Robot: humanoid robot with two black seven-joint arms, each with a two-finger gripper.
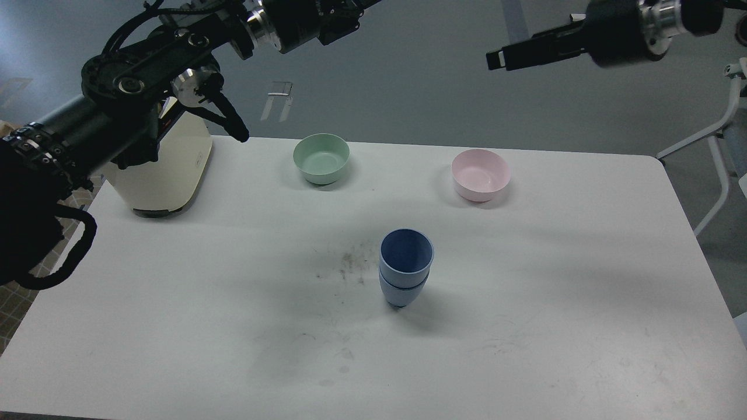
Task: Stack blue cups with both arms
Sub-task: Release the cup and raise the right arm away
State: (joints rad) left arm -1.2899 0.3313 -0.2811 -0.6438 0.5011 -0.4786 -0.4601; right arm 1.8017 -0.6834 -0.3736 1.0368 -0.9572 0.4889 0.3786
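The two blue cups [405, 269] stand nested, one inside the other, upright near the middle of the white table [554, 303]. No gripper touches them. My left arm reaches across the top left; its gripper [344, 14] is dark and cut off by the top edge, far above and left of the cups. My right arm is raised at the top right. Its gripper [506, 56] points left, high above the table, empty and well clear of the cups. Its fingers look like one dark bar.
A mint-green bowl [321, 157] sits at the back centre and a pink bowl [480, 174] at the back right. A cream appliance [166, 169] stands at the back left under my left arm. A dirt smudge [349, 263] lies left of the cups.
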